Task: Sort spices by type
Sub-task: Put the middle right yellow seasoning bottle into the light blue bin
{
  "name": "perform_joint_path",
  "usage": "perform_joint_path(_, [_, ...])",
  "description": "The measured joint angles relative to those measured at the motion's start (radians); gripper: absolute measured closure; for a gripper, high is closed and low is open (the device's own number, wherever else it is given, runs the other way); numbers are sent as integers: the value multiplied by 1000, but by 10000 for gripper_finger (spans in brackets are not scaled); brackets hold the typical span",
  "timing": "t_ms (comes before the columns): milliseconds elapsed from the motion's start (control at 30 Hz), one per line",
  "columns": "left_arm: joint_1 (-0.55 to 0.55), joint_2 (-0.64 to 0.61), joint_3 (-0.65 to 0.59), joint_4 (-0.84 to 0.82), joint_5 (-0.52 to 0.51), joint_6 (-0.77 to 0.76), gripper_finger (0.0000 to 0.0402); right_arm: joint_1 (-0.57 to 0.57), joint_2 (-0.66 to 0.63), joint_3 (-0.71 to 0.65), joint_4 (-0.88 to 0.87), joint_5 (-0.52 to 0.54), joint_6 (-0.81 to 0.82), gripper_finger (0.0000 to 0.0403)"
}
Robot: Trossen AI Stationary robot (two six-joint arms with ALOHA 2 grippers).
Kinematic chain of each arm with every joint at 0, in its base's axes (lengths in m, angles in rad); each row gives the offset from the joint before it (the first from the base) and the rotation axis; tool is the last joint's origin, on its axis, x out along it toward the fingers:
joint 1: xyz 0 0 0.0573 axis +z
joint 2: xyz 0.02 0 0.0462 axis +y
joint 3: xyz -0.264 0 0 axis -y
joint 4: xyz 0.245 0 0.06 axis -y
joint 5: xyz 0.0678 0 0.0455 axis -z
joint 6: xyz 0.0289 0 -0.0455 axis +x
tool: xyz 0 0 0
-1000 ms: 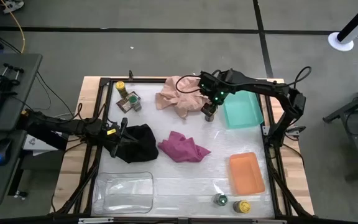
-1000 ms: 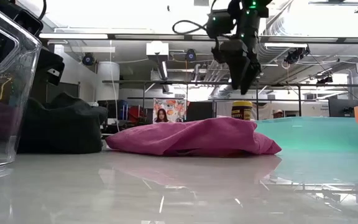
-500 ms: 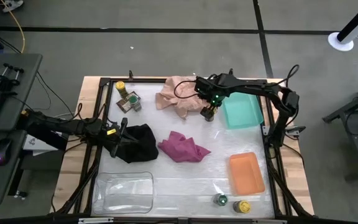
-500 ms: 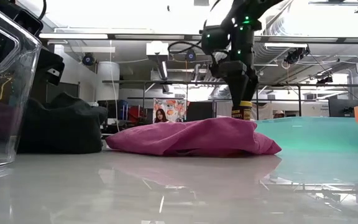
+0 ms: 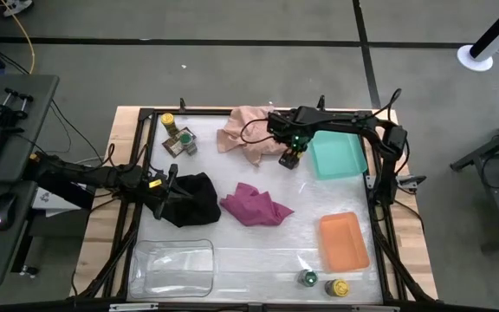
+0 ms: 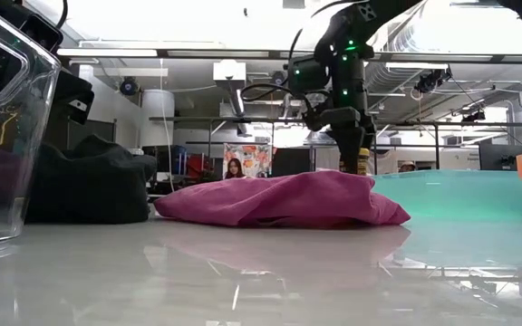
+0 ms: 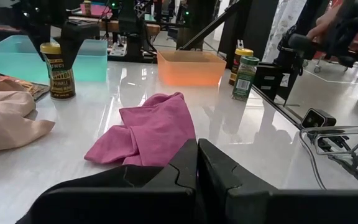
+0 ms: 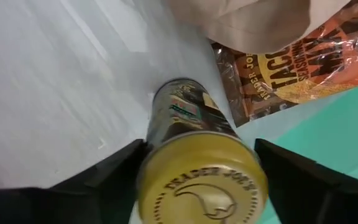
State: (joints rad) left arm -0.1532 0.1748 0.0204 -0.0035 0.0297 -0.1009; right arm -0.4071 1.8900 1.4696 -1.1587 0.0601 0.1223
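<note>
Yellow-lidded jar (image 8: 197, 171) with dark label; beside it, orange-brown foil packet (image 8: 294, 68), pale pink cloth (image 5: 243, 134), teal tray (image 5: 338, 154).

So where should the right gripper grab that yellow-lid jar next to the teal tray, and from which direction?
Come from straight above and close on the lid end of the yellow-lid jar. It stands upright on the table, between the pink cloth and the teal tray, so the top is the free approach. The right gripper already straddles it, fingers open.
</note>
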Motion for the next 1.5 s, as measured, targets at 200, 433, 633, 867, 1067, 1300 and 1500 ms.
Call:
perform_joint_path(200, [0,0,0,0,0,0,402,0,-57,0,-62,0,-27,182])
perform_joint_path(433, [0,0,0,0,0,0,401,-46,-291,1,-153,33,29,182])
perform_joint_path(633, [0,0,0,0,0,0,401,-199,-380,2,-214,157,61,182])
perform_joint_path(867, [0,0,0,0,0,0,402,-366,-240,0,-110,144,53,182])
perform_joint_path(1067, [0,0,0,0,0,0,401,-378,-114,0,-21,125,58,182])
perform_joint_path(1300, [0,0,0,0,0,0,401,-399,-85,0,55,171,122,182])
perform_joint_path(1500, [0,0,0,0,0,0,402,-462,-85,0,45,175,201,182])
